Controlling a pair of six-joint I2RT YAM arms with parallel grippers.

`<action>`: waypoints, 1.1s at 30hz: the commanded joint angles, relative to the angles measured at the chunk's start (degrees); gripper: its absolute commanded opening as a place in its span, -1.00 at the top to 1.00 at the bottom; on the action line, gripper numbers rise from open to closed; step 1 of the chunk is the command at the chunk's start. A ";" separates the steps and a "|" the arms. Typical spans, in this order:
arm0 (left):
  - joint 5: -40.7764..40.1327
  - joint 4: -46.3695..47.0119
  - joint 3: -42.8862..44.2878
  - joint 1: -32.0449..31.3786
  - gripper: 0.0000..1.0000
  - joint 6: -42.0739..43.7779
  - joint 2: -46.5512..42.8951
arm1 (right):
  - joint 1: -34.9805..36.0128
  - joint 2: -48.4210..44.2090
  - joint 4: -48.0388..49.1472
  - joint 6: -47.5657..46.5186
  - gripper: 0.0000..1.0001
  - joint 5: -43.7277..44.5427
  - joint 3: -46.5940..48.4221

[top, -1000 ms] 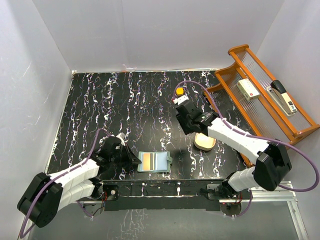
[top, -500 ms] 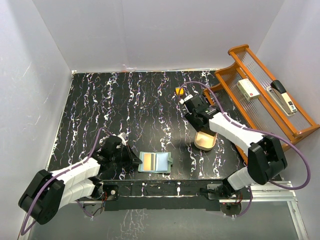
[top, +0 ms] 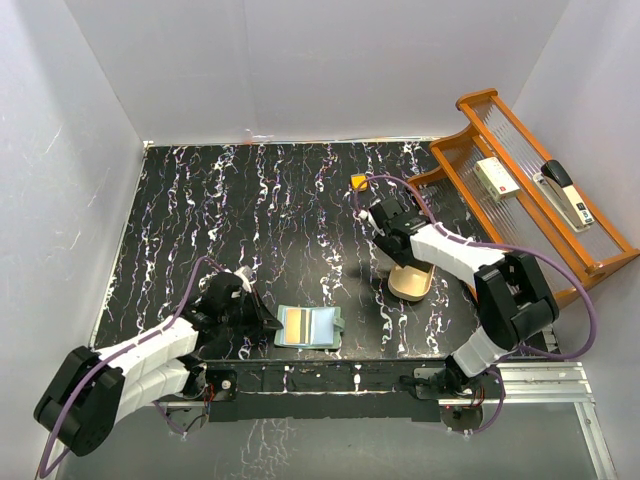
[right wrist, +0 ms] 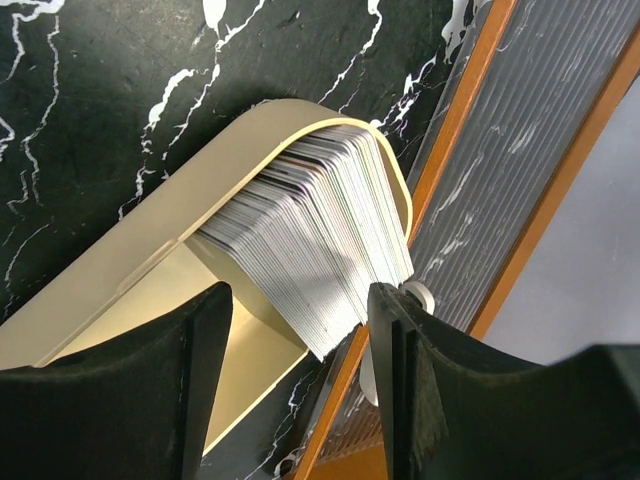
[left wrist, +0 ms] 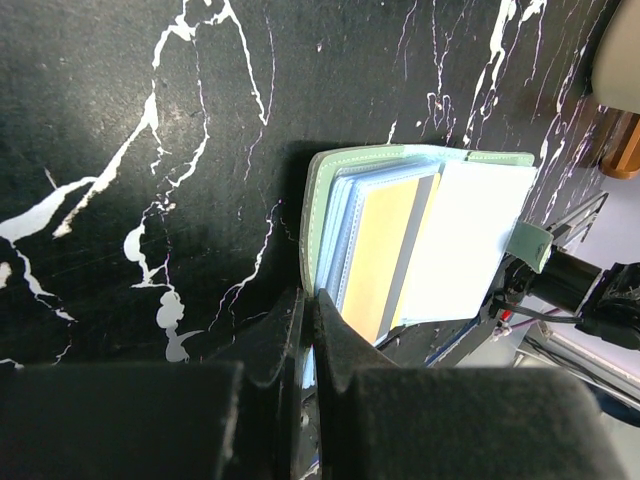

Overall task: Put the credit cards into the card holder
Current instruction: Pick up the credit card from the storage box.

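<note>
The pale sage-green card holder (top: pixel 310 326) lies open near the table's front edge, with a yellow-tan card (top: pixel 294 322) and a dark one in its pockets. In the left wrist view the card holder (left wrist: pixel 322 190) shows the yellow card (left wrist: pixel 385 250) beside a pale pocket. My left gripper (top: pixel 263 322) is shut on the holder's left cover edge (left wrist: pixel 311 305). A fanned stack of credit cards (right wrist: pixel 315 225) stands in the tan oval dish (right wrist: pixel 150 260). My right gripper (right wrist: pixel 300 345) is open just above the stack's near edge, over the dish (top: pixel 412 285).
A small orange block (top: pixel 358 181) lies behind the right arm. An orange wooden rack (top: pixel 530 215) at the right holds a stapler (top: pixel 565 195) and a white box (top: pixel 497 177). Its rail (right wrist: pixel 470 150) runs close beside the dish.
My right gripper swung from left of the dish toward the rack, then came over the card stack in the dish. The left gripper and card holder barely moved.
</note>
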 commanded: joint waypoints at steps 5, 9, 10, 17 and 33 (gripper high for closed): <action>-0.16 -2.42 0.01 0.02 1.00 0.55 -1.50 | -1.22 1.07 10.92 -4.80 -0.08 6.46 -2.98; -0.58 -1.91 -0.38 0.01 1.00 -0.06 -1.72 | -1.98 0.33 11.41 -5.29 -0.04 6.67 -2.60; -0.57 -1.67 -0.41 -0.04 1.00 -0.21 -1.72 | -2.10 -0.07 11.55 -5.38 -0.04 6.91 -2.49; -0.76 -1.96 -0.50 -0.02 1.00 -0.35 -1.88 | -2.30 -1.78 10.78 -4.85 0.06 5.76 -1.59; -0.84 -2.18 -1.88 0.04 1.00 -0.84 -3.51 | -2.39 -2.99 9.51 -4.87 0.27 4.17 -1.40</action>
